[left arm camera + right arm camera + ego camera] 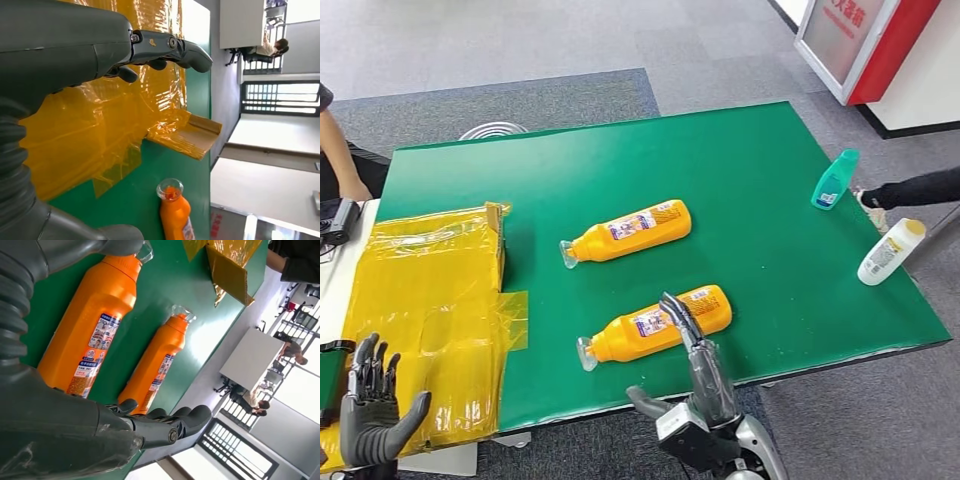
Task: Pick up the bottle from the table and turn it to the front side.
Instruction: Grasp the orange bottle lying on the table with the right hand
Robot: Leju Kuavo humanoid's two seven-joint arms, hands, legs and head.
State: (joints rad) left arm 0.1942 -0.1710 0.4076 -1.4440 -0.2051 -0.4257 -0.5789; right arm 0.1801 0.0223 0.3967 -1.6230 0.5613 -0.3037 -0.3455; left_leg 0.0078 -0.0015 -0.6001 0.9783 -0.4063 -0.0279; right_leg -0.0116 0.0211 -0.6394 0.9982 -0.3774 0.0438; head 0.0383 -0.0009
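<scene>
Two orange bottles with clear caps lie on their sides on the green table [773,200], caps pointing left. The near bottle [656,325] lies close to the front edge and the far bottle [629,232] sits mid-table. My right hand [701,365] reaches in from the front edge, its fingers stretched over the near bottle's body and its thumb apart, holding nothing. In the right wrist view the near bottle [90,325] lies just beyond my fingers [170,425], with the far bottle [158,360] behind. My left hand [371,412] hovers open over the yellow plastic. In the left wrist view an orange bottle's cap [170,190] shows.
A box wrapped in yellow plastic [426,290] covers the table's left part. A teal bottle [835,180] and a white bottle [890,250] lie near the right edge. A person's arm [339,150] is at the far left, and a person's leg [916,188] at the right.
</scene>
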